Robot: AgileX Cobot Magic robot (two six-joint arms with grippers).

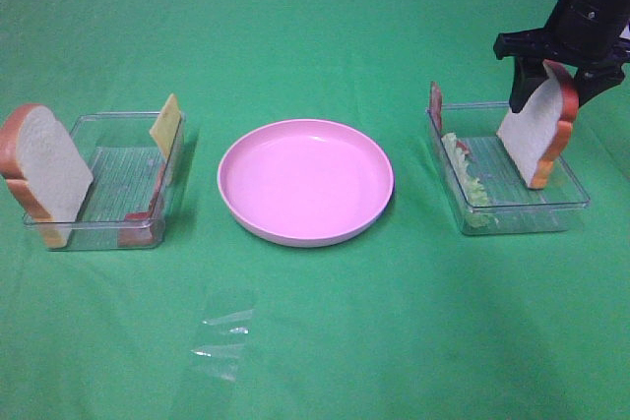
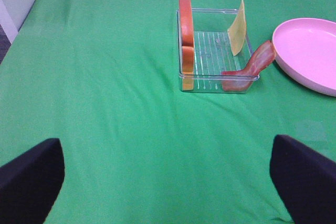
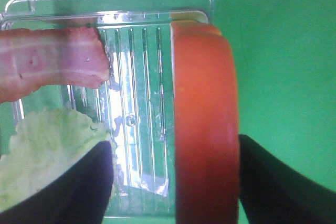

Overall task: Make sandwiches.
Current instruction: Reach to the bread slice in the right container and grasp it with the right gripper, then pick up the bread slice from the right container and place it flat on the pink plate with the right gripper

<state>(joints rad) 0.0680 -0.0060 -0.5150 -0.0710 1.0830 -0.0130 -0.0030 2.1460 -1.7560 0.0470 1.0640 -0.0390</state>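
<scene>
No stacked sandwich shows; the parts lie apart. A white bread slice with orange-brown crust (image 1: 536, 135) stands on edge in the right clear tray (image 1: 522, 218). My right gripper (image 1: 551, 95) is open and straddles its top. In the right wrist view the crust (image 3: 205, 129) sits between the fingers (image 3: 283, 182), with a gap on one side. A bacon strip (image 3: 47, 61) and lettuce (image 3: 47, 150) lie in that tray. The left tray (image 1: 108, 233) holds a second bread slice (image 1: 44, 169), a cheese square (image 1: 165, 125) and bacon (image 2: 254, 64). My left gripper (image 2: 168, 182) is open and empty.
A round pink plate (image 1: 305, 179) sits between the trays on the green cloth, with nothing on it. A scrap of clear plastic (image 1: 224, 336) lies in front of it. My left arm is out of the exterior high view.
</scene>
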